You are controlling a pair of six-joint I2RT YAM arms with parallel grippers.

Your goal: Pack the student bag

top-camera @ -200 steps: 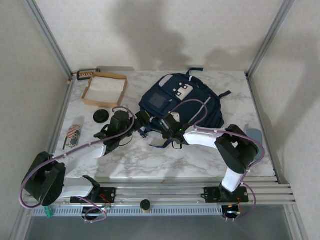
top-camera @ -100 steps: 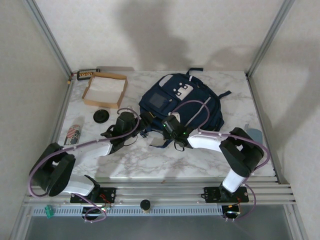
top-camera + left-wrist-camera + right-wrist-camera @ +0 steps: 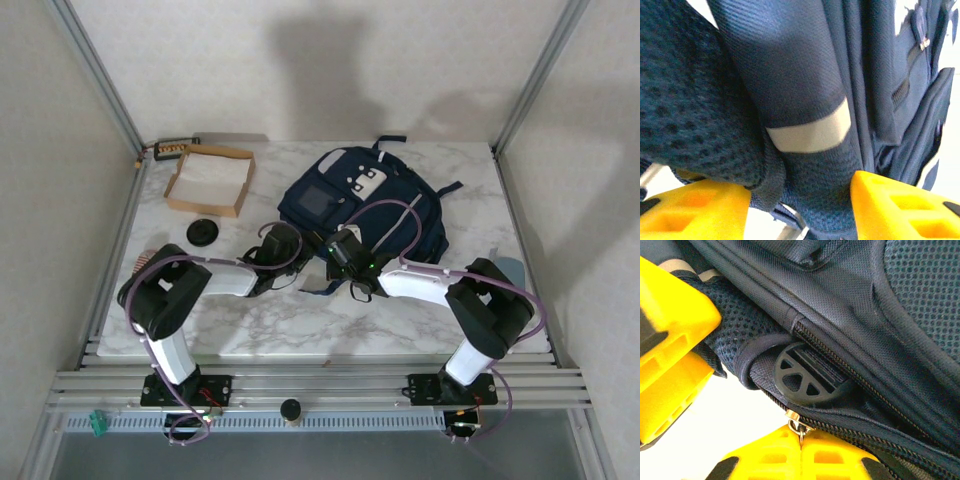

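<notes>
The student bag (image 3: 372, 203), a navy backpack with white patches, lies at the table's middle. Its near lower edge is bunched between both grippers. My left gripper (image 3: 291, 244) is open; its yellow fingers (image 3: 696, 210) straddle a padded navy fold with a pale stripe (image 3: 810, 134), and the gripper's middle (image 3: 800, 212) sits over that fabric. My right gripper (image 3: 801, 442) is shut on the small metal zipper pull (image 3: 796, 420) of a zip that is open a little. A black round plastic buckle (image 3: 807, 372) lies just behind the zip teeth.
A shallow brown cardboard box (image 3: 172, 190) stands at the back left, with a black disc (image 3: 203, 232) in front of it. A small patterned item (image 3: 140, 262) lies at the left edge under the left arm. The left gripper's fingers (image 3: 670, 345) are close beside the right gripper.
My left arm has swung right and its gripper has reached the bag's lower edge, beside the right gripper. The right gripper has hardly moved.
</notes>
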